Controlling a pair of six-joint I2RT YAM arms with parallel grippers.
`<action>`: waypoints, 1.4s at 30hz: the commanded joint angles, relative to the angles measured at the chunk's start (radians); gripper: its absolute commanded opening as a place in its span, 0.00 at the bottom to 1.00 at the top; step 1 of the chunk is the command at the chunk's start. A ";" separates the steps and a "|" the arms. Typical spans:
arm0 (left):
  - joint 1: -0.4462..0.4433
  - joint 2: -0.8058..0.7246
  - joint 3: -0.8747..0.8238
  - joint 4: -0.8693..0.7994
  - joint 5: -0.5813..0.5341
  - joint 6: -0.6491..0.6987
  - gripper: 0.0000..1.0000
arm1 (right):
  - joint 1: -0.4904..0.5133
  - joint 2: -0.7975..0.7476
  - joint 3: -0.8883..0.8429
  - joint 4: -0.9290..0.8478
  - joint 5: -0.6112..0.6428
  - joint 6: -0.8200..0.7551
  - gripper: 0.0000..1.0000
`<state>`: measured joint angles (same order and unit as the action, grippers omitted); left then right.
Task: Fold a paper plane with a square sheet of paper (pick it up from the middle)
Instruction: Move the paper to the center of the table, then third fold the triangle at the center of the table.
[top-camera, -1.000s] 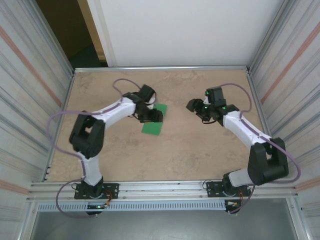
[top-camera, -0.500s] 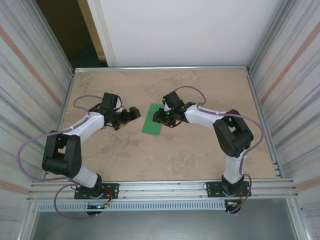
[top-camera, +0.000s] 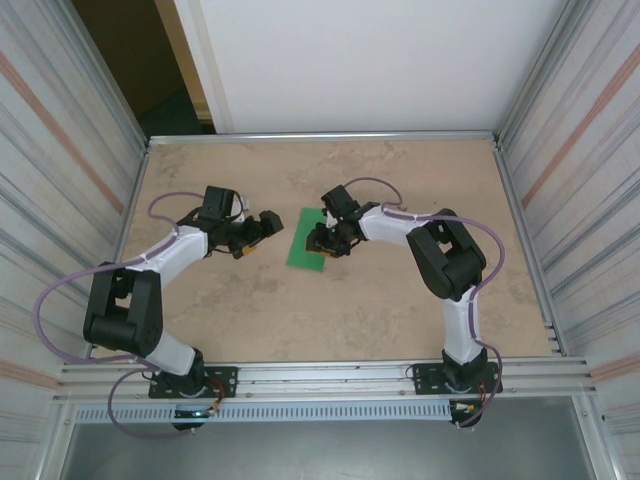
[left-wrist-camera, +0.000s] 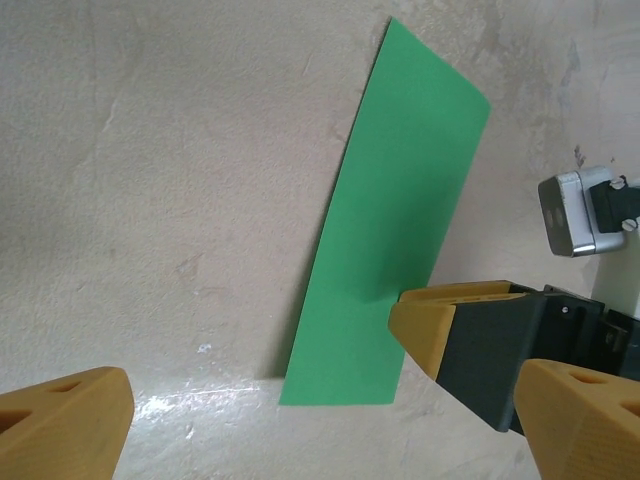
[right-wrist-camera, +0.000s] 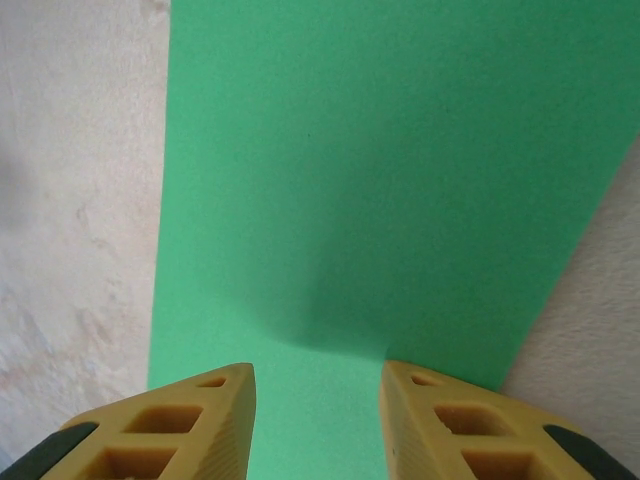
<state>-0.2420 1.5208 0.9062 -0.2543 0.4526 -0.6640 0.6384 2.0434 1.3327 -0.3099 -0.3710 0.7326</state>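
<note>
Standing left of the sheet of paper (top-camera: 303, 248), near but apart: left gripper (top-camera: 262, 228), fingers spread wide. Sheet lies flat on the table (top-camera: 400, 310), left edge free. On its right edge: right gripper (top-camera: 320, 240), fingers part-way apart, tips on the paper.

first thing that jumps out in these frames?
The green paper, a narrow rectangle lying flat mid-table, is the only bright colour on the beige top. The right gripper is down on its right side with jaws part-open and the sheet running between the fingertips. The left gripper sits just left of the paper, jaws wide, not touching it.
</note>
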 joint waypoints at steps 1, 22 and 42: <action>0.002 0.012 -0.001 0.019 0.050 -0.012 0.97 | -0.015 0.043 0.005 -0.178 0.032 -0.159 0.38; -0.180 0.060 -0.041 0.098 0.153 -0.081 0.80 | -0.081 -0.222 -0.244 0.096 -0.003 0.081 0.33; -0.233 0.207 0.009 0.112 0.208 -0.138 0.41 | -0.138 -0.080 -0.243 0.025 -0.031 0.052 0.28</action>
<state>-0.4625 1.7042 0.8829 -0.1291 0.6315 -0.7940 0.5091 1.9099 1.0996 -0.2161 -0.4290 0.8009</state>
